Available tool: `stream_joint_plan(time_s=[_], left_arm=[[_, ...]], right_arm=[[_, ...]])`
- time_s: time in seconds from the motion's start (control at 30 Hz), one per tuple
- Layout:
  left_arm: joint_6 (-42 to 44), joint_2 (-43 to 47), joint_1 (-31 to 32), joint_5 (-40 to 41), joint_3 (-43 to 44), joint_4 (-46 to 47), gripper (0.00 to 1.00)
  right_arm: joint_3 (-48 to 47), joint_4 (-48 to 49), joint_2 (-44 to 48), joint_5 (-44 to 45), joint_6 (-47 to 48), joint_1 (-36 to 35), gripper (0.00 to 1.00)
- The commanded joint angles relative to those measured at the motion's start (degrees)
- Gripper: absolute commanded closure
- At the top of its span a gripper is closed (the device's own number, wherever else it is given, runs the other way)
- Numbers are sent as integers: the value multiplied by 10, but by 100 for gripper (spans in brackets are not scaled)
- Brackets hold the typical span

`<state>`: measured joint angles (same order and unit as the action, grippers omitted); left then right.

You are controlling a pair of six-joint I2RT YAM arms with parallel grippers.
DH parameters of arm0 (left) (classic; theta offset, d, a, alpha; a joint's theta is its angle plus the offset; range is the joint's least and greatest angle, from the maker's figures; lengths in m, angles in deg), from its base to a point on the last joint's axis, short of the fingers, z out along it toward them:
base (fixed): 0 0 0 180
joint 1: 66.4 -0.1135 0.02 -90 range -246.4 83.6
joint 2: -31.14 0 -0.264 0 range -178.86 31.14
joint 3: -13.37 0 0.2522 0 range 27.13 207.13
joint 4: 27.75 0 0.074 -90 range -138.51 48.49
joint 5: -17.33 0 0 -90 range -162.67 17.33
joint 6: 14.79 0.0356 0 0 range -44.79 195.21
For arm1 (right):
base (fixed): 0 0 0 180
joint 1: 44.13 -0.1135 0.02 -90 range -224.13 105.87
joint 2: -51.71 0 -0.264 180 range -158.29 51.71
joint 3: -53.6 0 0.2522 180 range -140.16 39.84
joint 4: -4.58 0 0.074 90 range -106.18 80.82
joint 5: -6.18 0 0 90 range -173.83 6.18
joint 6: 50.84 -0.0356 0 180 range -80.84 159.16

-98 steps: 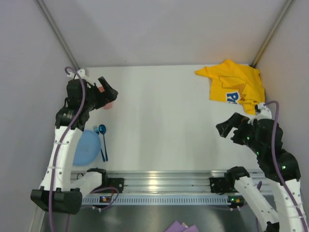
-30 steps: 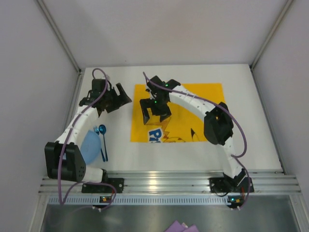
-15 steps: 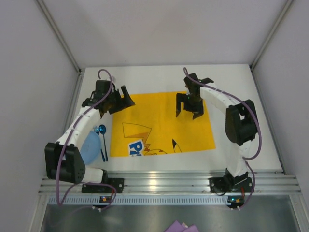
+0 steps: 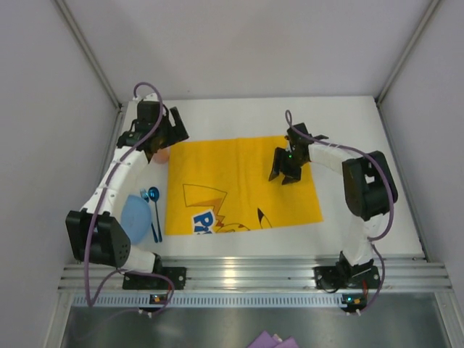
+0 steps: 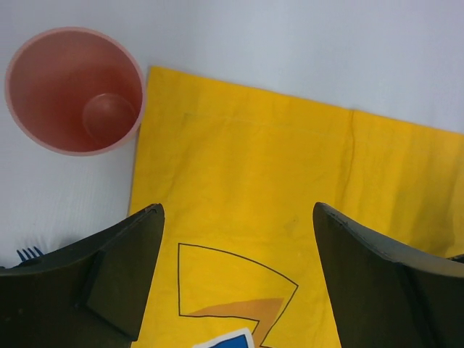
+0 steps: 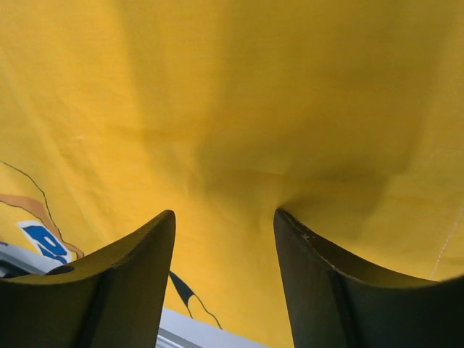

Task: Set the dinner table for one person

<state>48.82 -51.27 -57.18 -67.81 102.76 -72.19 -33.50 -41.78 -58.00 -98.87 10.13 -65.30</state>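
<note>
Since the yellow cloth point(image 4: 243, 185) lies flat as a placemat on the white dinner table point(image 4: 239, 116) from above, your left wrist shows the left gripper point(image 5: 238, 210) gaping empty near the pink cup point(image 5: 74, 90), your right wrist the right gripper point(image 6: 225, 214) with jaws apart over a pucker.

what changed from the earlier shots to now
The yellow cloth, at first crumpled in the far right corner, now lies spread flat in the middle. The right gripper came in over it and its jaws have narrowed, though they are still apart. The left gripper drew back to the cloth's far left corner, open and empty. The pink cup, blue plate and cutlery stayed put.
</note>
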Motion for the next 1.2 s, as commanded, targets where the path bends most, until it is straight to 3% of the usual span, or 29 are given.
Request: stream_joint_plan(time_s=[0.0, 0.2, 0.4, 0.53, 0.63, 1.0, 1.17], left_arm=[[18, -18, -23, 34, 39, -10, 11], [18, -53, -108, 35, 73, -39, 11], [19, -100, -133, 43, 107, -31, 11], [19, -138, -145, 47, 130, -34, 11], [20, -151, -150, 45, 130, -31, 11], [17, -167, -151, 44, 102, -9, 12], [17, -179, -151, 45, 100, -2, 18]], right_arm=[[48, 48, 12, 18, 7, 56, 44], [81, 34, 42, 20, 36, 133, 45], [53, -4, 33, 14, 19, 132, 52], [71, -30, 40, 12, -7, 121, 67], [101, -43, 49, 6, -26, 103, 73], [127, -62, 48, 21, -41, 78, 80], [113, -72, 35, 31, -34, 75, 80]])
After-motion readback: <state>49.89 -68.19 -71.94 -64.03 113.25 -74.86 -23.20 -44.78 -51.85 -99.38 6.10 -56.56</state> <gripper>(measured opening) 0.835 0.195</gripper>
